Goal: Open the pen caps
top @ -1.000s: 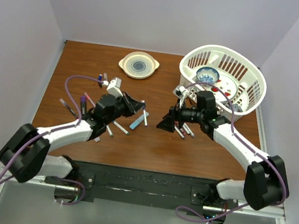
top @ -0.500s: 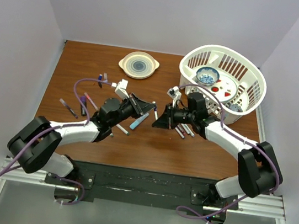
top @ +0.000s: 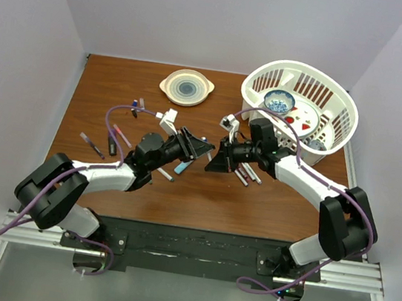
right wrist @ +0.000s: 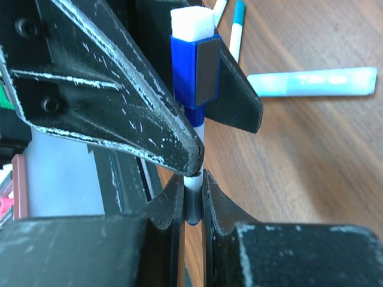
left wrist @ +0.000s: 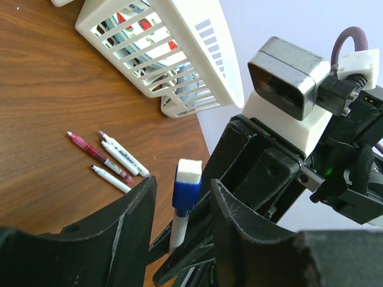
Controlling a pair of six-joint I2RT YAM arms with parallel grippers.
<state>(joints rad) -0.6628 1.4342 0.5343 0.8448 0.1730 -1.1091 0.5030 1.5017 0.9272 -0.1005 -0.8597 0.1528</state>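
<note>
smooth brown wood makes the table [top: 202,196], with plain pale walls [top: 205,16] around it. a white plastic basket [left wrist: 179,60] with slits in its sides sits near thin pens [left wrist: 114,158] lying flat. over the middle of the table, the right gripper [right wrist: 191,182] pinches a pen's thin white barrel [left wrist: 176,230] tight. the blocky blue cap [left wrist: 187,190], white on top, is on that pen, between the scratched black fingers [left wrist: 134,209] of the left gripper [left wrist: 182,188], which is open with a gap on each side.
</note>
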